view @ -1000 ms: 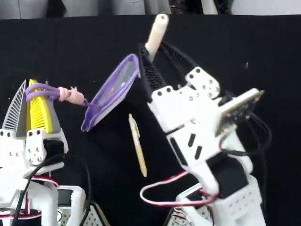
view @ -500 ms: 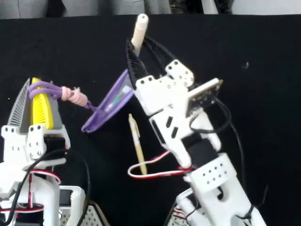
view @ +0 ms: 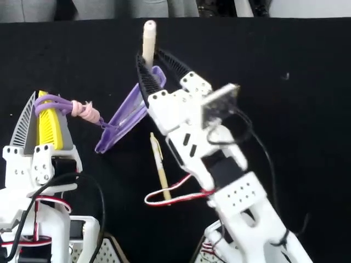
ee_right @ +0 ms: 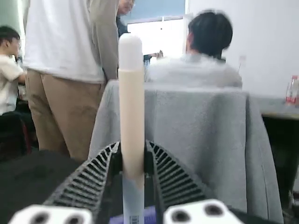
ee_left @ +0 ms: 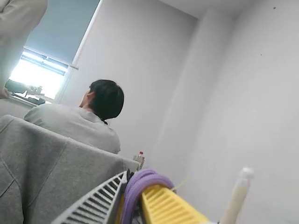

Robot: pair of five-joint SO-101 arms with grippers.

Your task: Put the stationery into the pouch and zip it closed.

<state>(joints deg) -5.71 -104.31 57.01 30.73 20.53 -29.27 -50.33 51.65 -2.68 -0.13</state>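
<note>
A purple pouch [view: 127,114] hangs tilted above the black table [view: 296,66], held up by its purple strap [view: 55,102] with a pink charm [view: 86,112]. My left gripper [view: 34,98], one grey and one yellow finger, is shut on that strap [ee_left: 147,179] at the left. Over the pouch's upper end, my right gripper [view: 148,59] is shut on a cream pen [view: 148,38] that stands upright between its black fingers [ee_right: 88,182]. The same pen [ee_right: 131,93] rises from my right gripper [ee_right: 132,149]. A second cream pen [view: 160,167] lies on the table below the pouch.
A red and white cable [view: 167,196] loops over the lower end of the lying pen. The right arm's body [view: 219,164] crosses the middle of the table. People and a grey-draped chair [ee_right: 196,116] are behind the table.
My right arm has swung left with the cream pen, from beside the pouch to over its upper end. The pouch now hangs more edge-on. The left arm has barely moved.
</note>
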